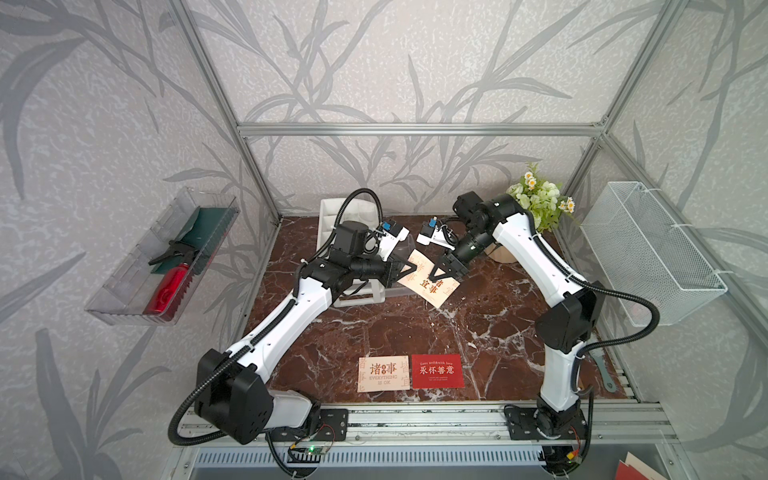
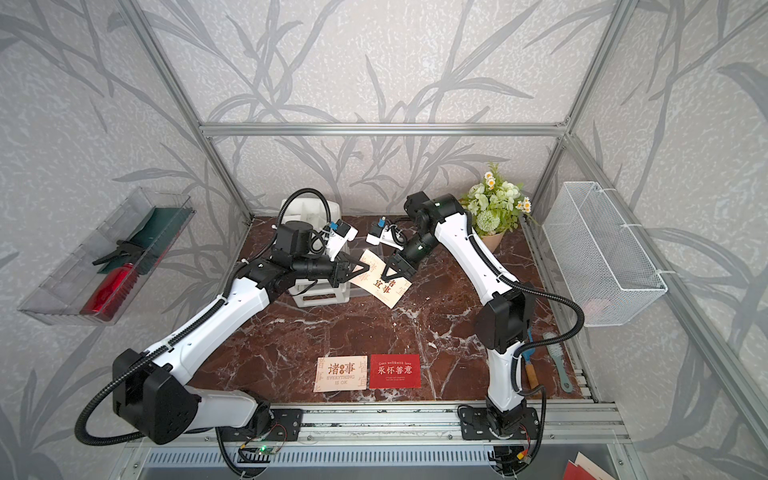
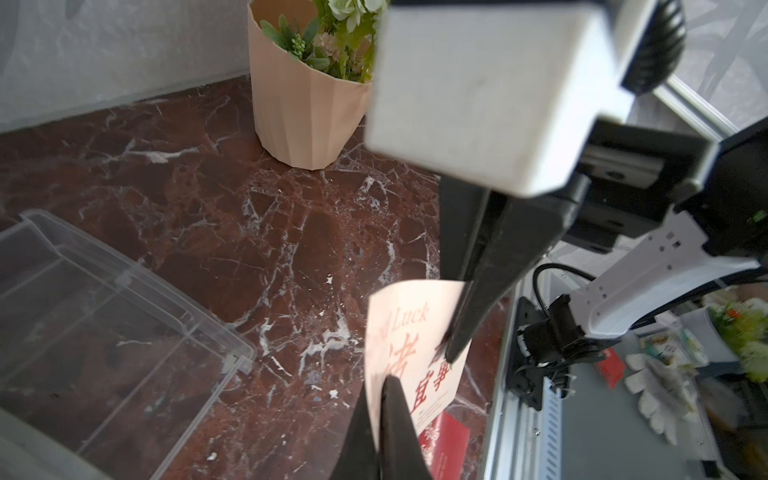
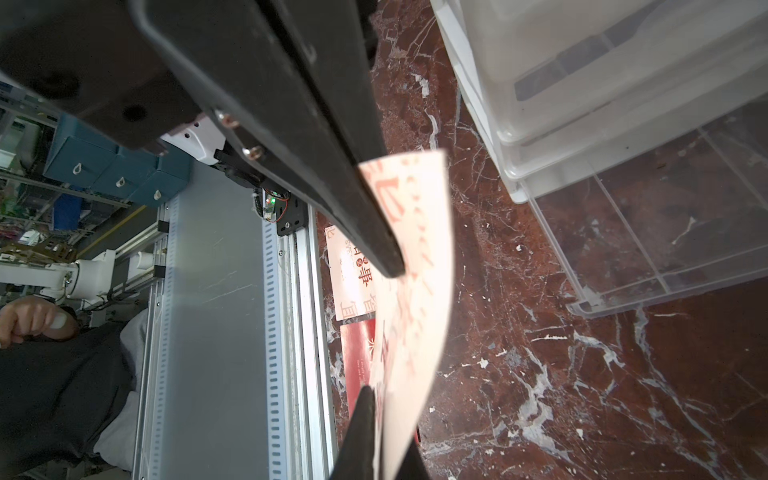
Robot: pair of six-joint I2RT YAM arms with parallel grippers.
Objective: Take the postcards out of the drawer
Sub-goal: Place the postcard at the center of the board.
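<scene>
Red postcard (image 1: 437,371), white characters — peach postcard (image 1: 436,293), red and dark print — table (image 1: 374,328) maroon marble, white-veined.

Our left arm (image 1: 286,324) stretches from its base forward and inward, its elbow low and its forearm close to level. Our right arm (image 1: 536,257) climbs from its own base, folds at a high elbow and slants down toward the middle. The two wrists face each other with their tips near together. Our left tool (image 1: 410,268) is clamped tight on one edge of a peach postcard (image 1: 436,293); the left wrist view shows its fingers (image 3: 390,411) pressed on the card. Our right tool (image 1: 433,277) pinches the same card from the opposite side, jaws drawn together.
</scene>
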